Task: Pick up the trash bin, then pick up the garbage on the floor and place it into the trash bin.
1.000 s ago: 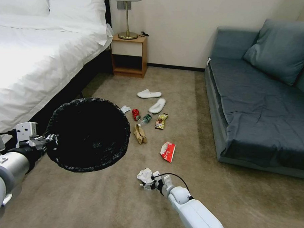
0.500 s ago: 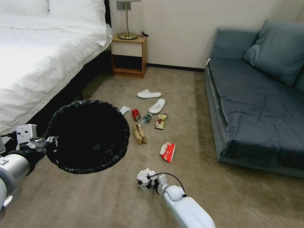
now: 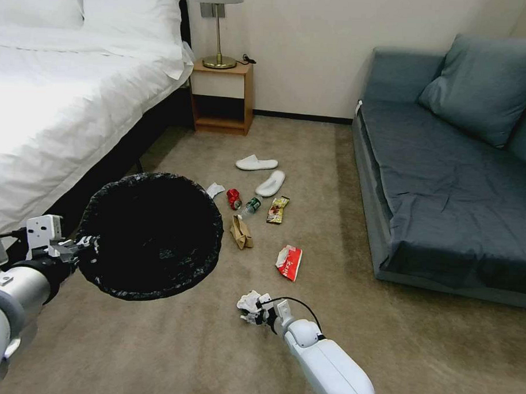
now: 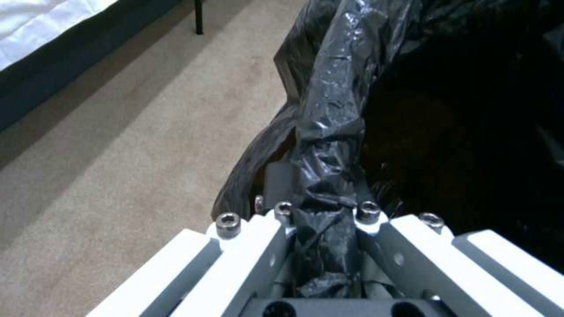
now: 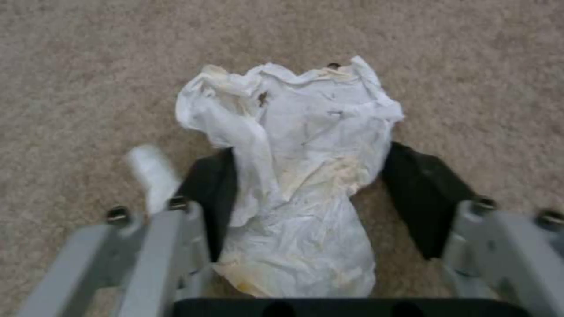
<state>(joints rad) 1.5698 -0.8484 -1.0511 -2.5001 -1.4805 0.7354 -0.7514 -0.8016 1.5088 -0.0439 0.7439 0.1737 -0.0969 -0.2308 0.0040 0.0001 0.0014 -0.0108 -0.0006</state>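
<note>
The trash bin [image 3: 152, 236], round and lined with a crinkled black bag, hangs above the carpet at the left. My left gripper [image 3: 86, 245] is shut on its rim; the left wrist view shows the bag [image 4: 329, 132] pinched in that gripper [image 4: 320, 211]. A crumpled white tissue [image 3: 249, 301] lies on the floor. My right gripper [image 3: 254, 315] stands open around it, a black pad [image 5: 205, 193] on each side of the tissue [image 5: 294, 176]. Farther off lie a red can [image 3: 234, 198], green bottle [image 3: 252, 206], brown paper bag [image 3: 241, 233], red-white wrapper [image 3: 289, 262], snack wrapper [image 3: 277, 209] and another small tissue [image 3: 215, 189].
Two white slippers [image 3: 256, 163] lie beyond the litter. The bed [image 3: 59, 98] runs along the left, a wooden nightstand [image 3: 223, 98] with a lamp stands at the back wall, and a grey-blue sofa [image 3: 448, 169] borders the right. Open carpet lies between bed and sofa.
The bin has sunk slightly in my left gripper. My right arm has shifted a little to the left at the crumpled tissue. The litter has not moved.
</note>
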